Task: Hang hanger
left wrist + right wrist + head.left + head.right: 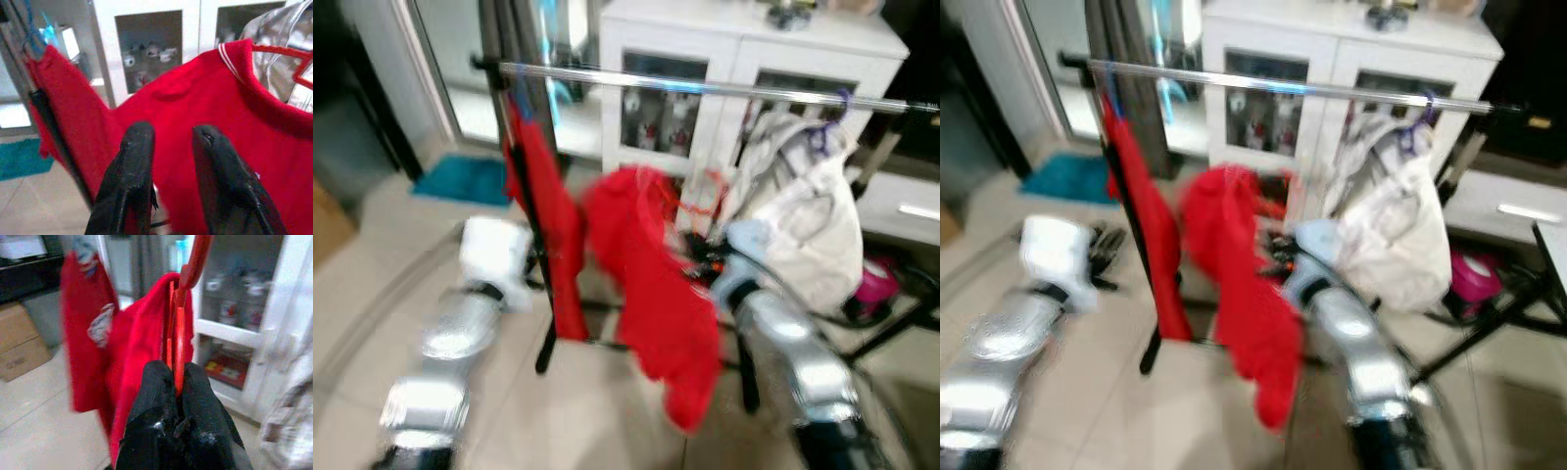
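The right gripper [177,396] is clamped on the red hanger [180,333] carrying a red shirt [656,284], seemingly below the rail [705,88]. At nine o'clock, the left gripper [171,147] has its fingers apart.

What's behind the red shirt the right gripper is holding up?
Behind the red shirt held on its hanger by the right gripper stand the rail and a white cabinet. Its lower shelves are covered.

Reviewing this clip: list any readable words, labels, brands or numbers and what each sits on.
None can be read.
Red garment on the rail: a pale printed patch, too blurred to read.
Cardboard box: a faint dark mark, illegible.
Items inside the white cabinet: too small and blurred to tell any labels.
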Controlling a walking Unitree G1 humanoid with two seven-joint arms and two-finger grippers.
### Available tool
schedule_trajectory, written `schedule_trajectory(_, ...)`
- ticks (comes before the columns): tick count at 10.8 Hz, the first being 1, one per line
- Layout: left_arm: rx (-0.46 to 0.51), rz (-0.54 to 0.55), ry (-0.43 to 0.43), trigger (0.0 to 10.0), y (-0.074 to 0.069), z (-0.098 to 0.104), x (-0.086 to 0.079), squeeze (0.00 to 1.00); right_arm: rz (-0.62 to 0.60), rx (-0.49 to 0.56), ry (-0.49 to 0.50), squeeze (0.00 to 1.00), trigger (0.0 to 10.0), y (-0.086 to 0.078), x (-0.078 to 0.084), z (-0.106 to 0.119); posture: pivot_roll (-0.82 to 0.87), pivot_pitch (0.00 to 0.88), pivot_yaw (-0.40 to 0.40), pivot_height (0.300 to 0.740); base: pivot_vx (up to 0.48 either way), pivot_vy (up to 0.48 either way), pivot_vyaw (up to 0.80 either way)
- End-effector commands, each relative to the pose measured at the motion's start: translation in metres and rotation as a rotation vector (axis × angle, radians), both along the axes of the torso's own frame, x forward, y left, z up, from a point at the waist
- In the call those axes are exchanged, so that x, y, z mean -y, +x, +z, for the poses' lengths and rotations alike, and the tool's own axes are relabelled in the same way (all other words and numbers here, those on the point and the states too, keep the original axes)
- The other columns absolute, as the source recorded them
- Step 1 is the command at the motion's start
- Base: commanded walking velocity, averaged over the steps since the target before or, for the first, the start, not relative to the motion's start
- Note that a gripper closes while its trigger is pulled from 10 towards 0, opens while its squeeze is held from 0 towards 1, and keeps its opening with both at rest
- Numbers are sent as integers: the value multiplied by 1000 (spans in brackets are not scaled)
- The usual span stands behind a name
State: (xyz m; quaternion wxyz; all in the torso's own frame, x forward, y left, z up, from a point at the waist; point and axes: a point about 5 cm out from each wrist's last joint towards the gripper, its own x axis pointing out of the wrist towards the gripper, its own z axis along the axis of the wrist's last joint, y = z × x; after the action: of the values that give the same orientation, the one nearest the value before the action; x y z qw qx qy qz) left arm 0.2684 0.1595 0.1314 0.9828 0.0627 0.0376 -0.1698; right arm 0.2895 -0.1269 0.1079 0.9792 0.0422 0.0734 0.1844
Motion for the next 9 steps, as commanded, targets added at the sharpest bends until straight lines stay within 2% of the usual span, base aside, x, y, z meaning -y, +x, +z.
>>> schedule_trajectory(1,18,22,22,10000,0,5,-9,0,25,74,15,0,10000,5,-9,16,57,0,-26,740,386,0,0)
schedule_trajectory(3,19,17,24,10000,0,6,-9,0,27,84,21,0,10000,7,-11,19,62,0,-27,740,388,0,0)
schedule_trajectory(5,21,11,26,10000,0,7,-8,0,33,121,-51,0,10000,10,-14,25,64,0,-28,740,390,0,0)
schedule_trajectory(9,23,-13,32,10000,-2,7,-6,0,2,145,-57,0,10000,18,-13,35,70,0,-30,740,390,0,0)
